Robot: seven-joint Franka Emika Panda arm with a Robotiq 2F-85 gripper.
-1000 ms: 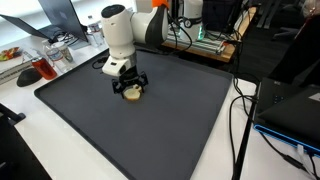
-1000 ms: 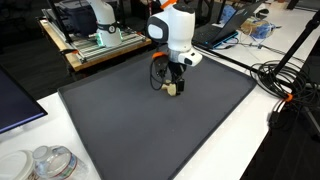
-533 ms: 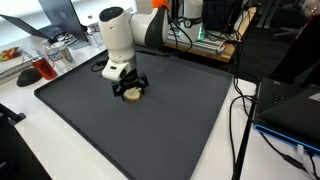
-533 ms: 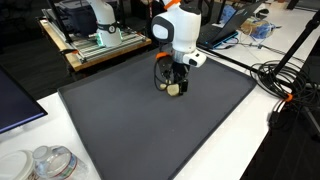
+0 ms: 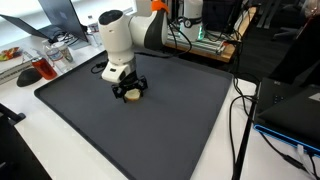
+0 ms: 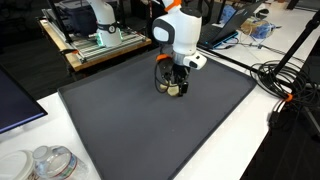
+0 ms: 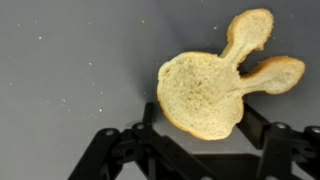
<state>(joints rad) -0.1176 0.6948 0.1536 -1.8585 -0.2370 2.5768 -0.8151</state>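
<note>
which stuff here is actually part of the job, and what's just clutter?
In hand:
- tool, jaws apart either side of the bread
- bunny-shaped bread slice, flat on the dark mat

Lying about:
- clear plastic containers, off the mat
- cables, beside the mat

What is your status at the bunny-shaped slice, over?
Fingers apart, straddling bunny-shaped slice; contact unclear. Slice flat on grey mat. Only small specks around it.
</note>
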